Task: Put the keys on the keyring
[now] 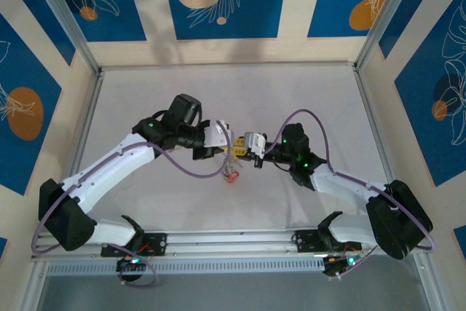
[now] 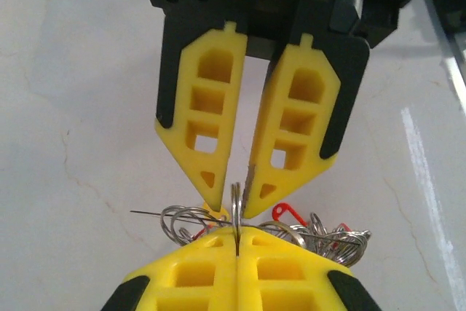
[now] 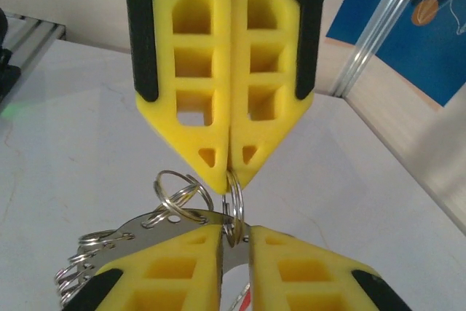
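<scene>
My two grippers meet tip to tip above the table's middle. My left gripper (image 2: 237,232) (image 3: 230,172) (image 1: 227,146) is shut on a small silver split ring (image 2: 235,200) that stands on edge between its yellow fingers. That ring passes through a hole in the keyring (image 3: 138,225), a wide grey metal band carrying several more small rings (image 3: 175,189). My right gripper (image 3: 234,232) (image 2: 234,210) (image 1: 244,148) straddles the same ring and the band's edge, open with a narrow gap. Red key (image 2: 287,213) heads show among the wire loops, and the bunch (image 1: 231,175) hangs below the grippers.
The pale table (image 1: 306,92) has low aluminium rails (image 1: 368,100) along its sides and patterned blue walls behind. A purple cable (image 1: 193,169) loops from each arm near the grippers.
</scene>
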Available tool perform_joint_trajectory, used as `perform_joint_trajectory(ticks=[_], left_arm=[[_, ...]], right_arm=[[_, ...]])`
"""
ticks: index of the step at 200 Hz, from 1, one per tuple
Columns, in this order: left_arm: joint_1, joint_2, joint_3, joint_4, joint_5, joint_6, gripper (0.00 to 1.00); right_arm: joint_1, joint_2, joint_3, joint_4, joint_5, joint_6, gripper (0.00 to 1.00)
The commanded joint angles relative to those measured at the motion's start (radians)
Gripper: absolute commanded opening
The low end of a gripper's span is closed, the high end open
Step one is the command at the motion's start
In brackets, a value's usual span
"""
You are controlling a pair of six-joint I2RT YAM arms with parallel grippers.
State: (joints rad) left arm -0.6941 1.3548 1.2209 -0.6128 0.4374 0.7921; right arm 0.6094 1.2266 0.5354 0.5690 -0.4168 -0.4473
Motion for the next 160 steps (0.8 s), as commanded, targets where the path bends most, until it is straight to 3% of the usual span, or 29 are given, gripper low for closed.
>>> perform_joint_trajectory(ticks=[1,58,88,102,117,160], left_arm=[[-0.02,0.025,0.077,-0.094,-0.069,-0.003,0.0],[-0.045,0.09,0.157,-0.193,-0.081,0.011,0.0],[-0.048,0.084,0.156,-0.168,-0.058,0.001,0.0],[-0.048,0.067,0.145,-0.138,-0.035,-0.005,0.0],[-0.041,0.042,0.118,-0.101,-0.016,-0.015,0.17],[0.027,-0.084,-0.025,-0.008,0.108,0.053,0.28]], right_arm=[[0.012,-0.005,0.035,-0.052,0.029,-0.029,0.18],[0.036,0.032,0.051,-0.019,0.033,-0.027,0.15],[0.038,0.05,0.057,-0.025,0.027,-0.024,0.0],[0.038,0.052,0.054,-0.017,0.021,-0.013,0.0],[0.037,0.046,0.033,0.036,0.011,0.0,0.0],[-0.017,0.027,-0.046,0.268,-0.143,0.122,0.0]])
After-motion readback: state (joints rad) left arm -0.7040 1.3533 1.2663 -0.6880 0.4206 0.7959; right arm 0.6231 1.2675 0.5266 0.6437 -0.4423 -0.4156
